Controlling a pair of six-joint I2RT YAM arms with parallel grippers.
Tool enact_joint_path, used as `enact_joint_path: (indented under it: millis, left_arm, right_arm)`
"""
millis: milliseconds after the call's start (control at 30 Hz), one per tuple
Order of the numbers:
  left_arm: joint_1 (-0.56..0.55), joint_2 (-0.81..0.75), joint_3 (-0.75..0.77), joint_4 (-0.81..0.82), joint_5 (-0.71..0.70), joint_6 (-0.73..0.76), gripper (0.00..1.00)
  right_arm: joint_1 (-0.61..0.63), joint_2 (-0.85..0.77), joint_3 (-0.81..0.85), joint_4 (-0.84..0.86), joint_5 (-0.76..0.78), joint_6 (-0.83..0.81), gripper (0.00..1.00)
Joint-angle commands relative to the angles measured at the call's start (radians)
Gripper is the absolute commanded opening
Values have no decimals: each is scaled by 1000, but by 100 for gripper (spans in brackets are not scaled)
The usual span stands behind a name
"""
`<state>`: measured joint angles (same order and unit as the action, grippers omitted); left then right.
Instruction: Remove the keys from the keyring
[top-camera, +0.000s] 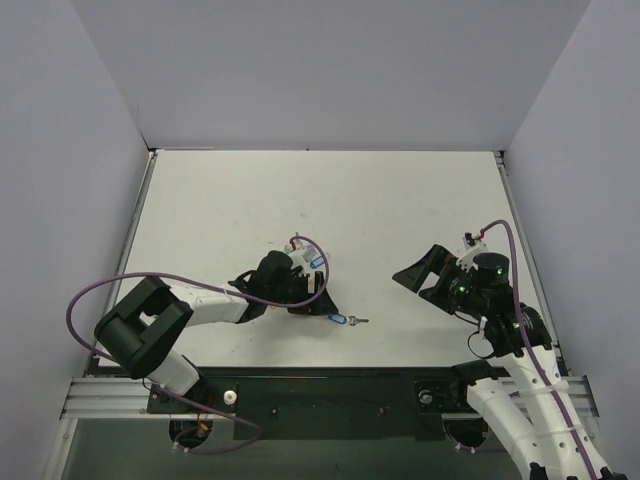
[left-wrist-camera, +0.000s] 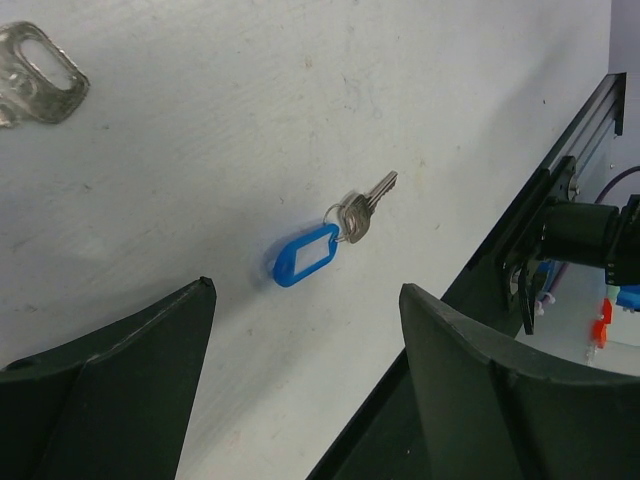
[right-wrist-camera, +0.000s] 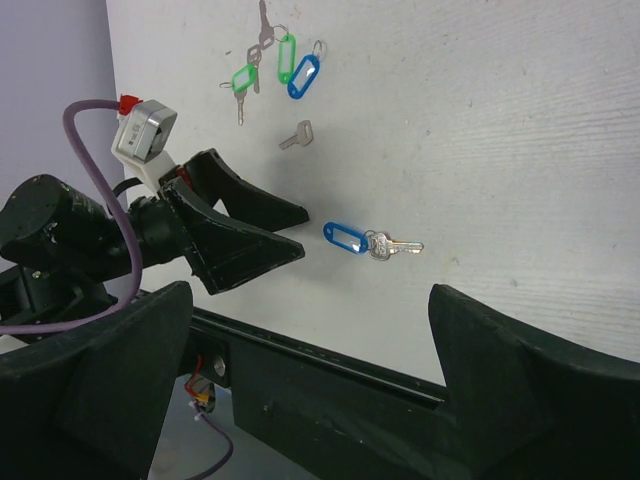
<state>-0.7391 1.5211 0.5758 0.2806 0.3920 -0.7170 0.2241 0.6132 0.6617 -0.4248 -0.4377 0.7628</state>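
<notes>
left gripper (left-wrist-camera: 307, 292) hangs with its jaws spread wide and nothing between them. the keyring (left-wrist-camera: 307, 255) lies flat on the white table (left-wrist-camera: 200, 150) just off its fingertips. the keys (left-wrist-camera: 362, 208) hang on the thin ring at one end of the blue tag. the tag's pale insert is too small to read. right gripper (right-wrist-camera: 310, 292) is also wide and holds nothing, well apart to the right. in the right wrist view, beyond the left gripper, lie green tags (right-wrist-camera: 286, 55) with keys, a second blue tag (right-wrist-camera: 303, 75) and a lone silver key (right-wrist-camera: 297, 136).
</notes>
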Motion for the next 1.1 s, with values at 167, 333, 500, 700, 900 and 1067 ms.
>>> enact_joint_path:
  millis: [167, 333, 500, 700, 900, 1067]
  left_arm:
    - [-62, 89, 45, 129, 59, -35, 82]
    - [-74, 108, 55, 134, 56, -38, 81]
    - [-80, 113, 50, 140, 54, -42, 79]
    - [-89, 119, 39, 183, 61, -62, 76]
    - [-100, 142, 55, 192, 57, -67, 70]
    - [-106, 151, 65, 187, 44, -65, 64]
  right_arm:
    - [6, -7, 4, 27, -29, 18, 99]
    - [6, -18, -5, 24, -32, 23, 99]
    - [6, -24, -2, 18, -33, 20, 99]
    - [6, -24, -5, 18, -33, 20, 99]
    - [6, -26, -5, 17, -36, 17, 99]
    - [6, -27, -8, 15, -33, 15, 99]
